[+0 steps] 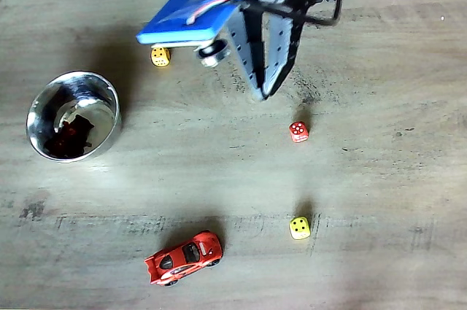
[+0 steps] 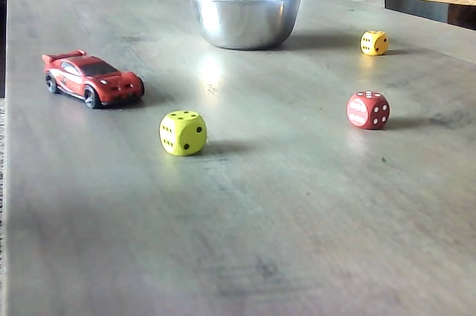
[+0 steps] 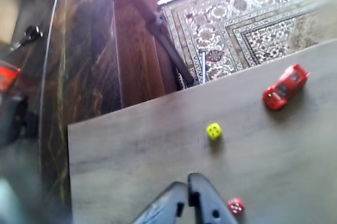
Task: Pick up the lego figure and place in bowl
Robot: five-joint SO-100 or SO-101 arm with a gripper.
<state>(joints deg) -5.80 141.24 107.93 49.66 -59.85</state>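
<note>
We saw the pincer (image 1: 263, 93) raised above the table (image 1: 379, 252), its jaws nearly together and holding nothing. Just below its tip in a fixed view lay a red dice (image 1: 298, 131), further on a yellow dice (image 1: 299, 227) and a red toy car (image 1: 184, 257). Another yellow dice (image 1: 160, 56) lay beside the arm. Well to the left, the steel bowl (image 1: 44, 106) held the lego figure (image 1: 71, 137).

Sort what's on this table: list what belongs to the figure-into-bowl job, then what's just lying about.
Part of the job:
- bowl, with a dark red-and-black shape inside, likely the figure
- tool, raised over the table, fingers together

Just lying about:
- red car
- red die
- yellow die near the car
- second yellow die near the bowl
</note>
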